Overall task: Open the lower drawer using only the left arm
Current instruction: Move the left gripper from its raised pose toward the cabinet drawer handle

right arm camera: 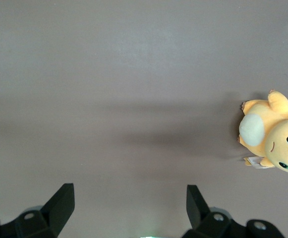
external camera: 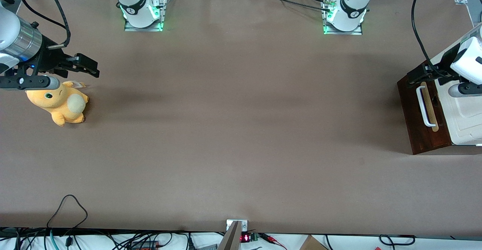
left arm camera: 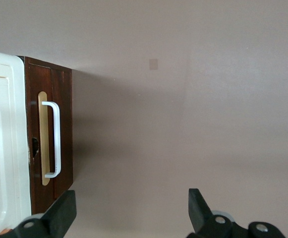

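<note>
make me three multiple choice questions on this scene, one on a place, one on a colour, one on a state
1. Where is the gripper?
A. above the plush toy
B. at the drawer front's farther end, near the handle
C. midway along the table's near edge

2. What colour is the handle on the lower drawer?
A. white
B. red
C. black

3. How do the gripper's fingers stand?
A. shut on the handle
B. shut on nothing
C. open, holding nothing

Key:
1 B, the front view shows it just off the dark wood front's farther end, at the working arm's end of the table.
2 A, a white bar on a pale wood strip.
3 C, the wrist view shows the two fingers wide apart with only table between them.
</note>
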Robot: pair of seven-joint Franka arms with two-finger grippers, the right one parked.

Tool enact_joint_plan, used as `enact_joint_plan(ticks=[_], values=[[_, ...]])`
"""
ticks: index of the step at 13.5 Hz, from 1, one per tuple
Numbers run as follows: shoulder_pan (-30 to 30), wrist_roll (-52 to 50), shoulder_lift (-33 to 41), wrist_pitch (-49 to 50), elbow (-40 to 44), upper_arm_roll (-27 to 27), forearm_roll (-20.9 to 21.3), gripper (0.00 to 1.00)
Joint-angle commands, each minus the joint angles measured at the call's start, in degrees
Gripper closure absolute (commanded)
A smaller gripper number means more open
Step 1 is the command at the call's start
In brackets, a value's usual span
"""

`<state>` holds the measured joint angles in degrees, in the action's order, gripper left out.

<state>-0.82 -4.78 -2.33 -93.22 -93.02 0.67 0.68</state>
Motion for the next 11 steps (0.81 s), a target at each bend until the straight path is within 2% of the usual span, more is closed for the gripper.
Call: enact_joint_plan(ticks=[1,5,6,8,9,11], values=[[-0.5,2.1,0.2,0.8,0.1,0.3,-1.2,0.0],[-0.5,6.1,-0.5,-2.7,-1.4,0.2,-0.2,0.0],[-0.5,6.1,-0.7,-3.6,-2.5,0.4,3.1,0.0],[-0.4,5.1,-1.2,-5.1,-5.0,4.1,14.4,0.0],[-0.3,2.9,-1.2,-4.9,-6.3,5.2,18.6,0.0],[-0.3,-2.6,-1.7,-4.1,-8.9,7.1,23.0,0.0]])
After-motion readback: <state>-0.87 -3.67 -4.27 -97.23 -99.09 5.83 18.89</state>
